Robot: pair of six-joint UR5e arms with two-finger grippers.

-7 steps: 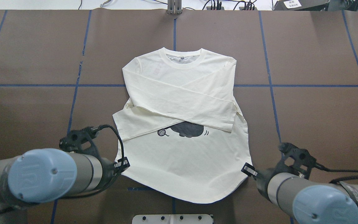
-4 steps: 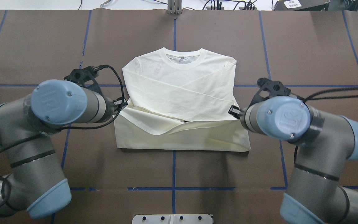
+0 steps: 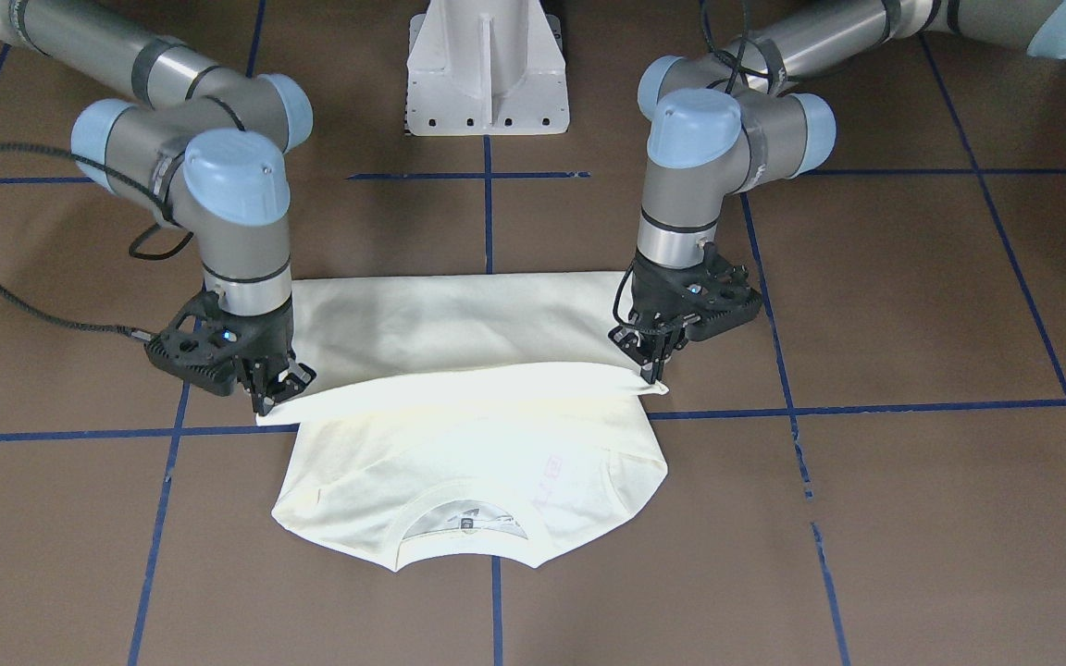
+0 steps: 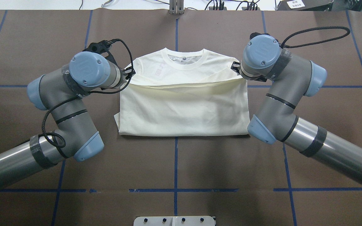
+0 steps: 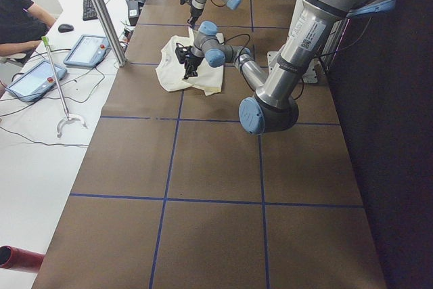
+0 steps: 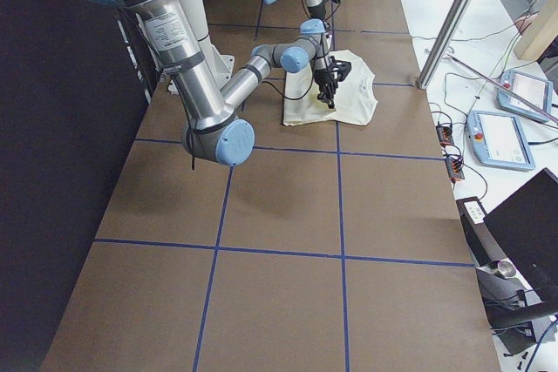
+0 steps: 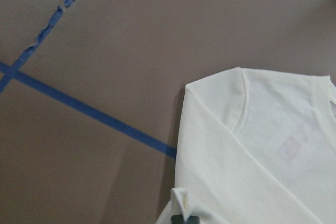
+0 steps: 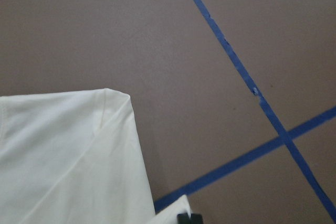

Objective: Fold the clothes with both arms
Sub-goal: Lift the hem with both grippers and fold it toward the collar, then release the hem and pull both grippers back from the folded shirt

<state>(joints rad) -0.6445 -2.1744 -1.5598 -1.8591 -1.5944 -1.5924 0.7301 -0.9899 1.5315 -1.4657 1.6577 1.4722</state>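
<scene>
The cream-white shirt point(image 4: 184, 106) lies in the middle of the table, doubled over so that its plain reverse shows below the collar, and the cat print is hidden. Its collar point(image 4: 185, 61) is at the far side. My left gripper point(image 3: 655, 373) is shut on one corner of the raised hem, just above the shirt's shoulder point(image 7: 262, 140). My right gripper point(image 3: 272, 398) is shut on the other hem corner, over the opposite shoulder point(image 8: 68, 150). The hem point(image 4: 184, 84) stretches between them a little short of the collar. Both arms reach far forward across the table.
The white flanged pedestal point(image 3: 487, 74) stands at the robot's side of the table. Blue tape lines point(image 4: 175, 163) grid the brown surface. Beyond the far edge a side table holds tablets point(image 5: 86, 51), and a person point(image 5: 17, 18) sits there.
Both grippers have carried the hem from the table's near side forward over the crossed sleeves, up toward the collar. The fold now covers the print and sleeves.
</scene>
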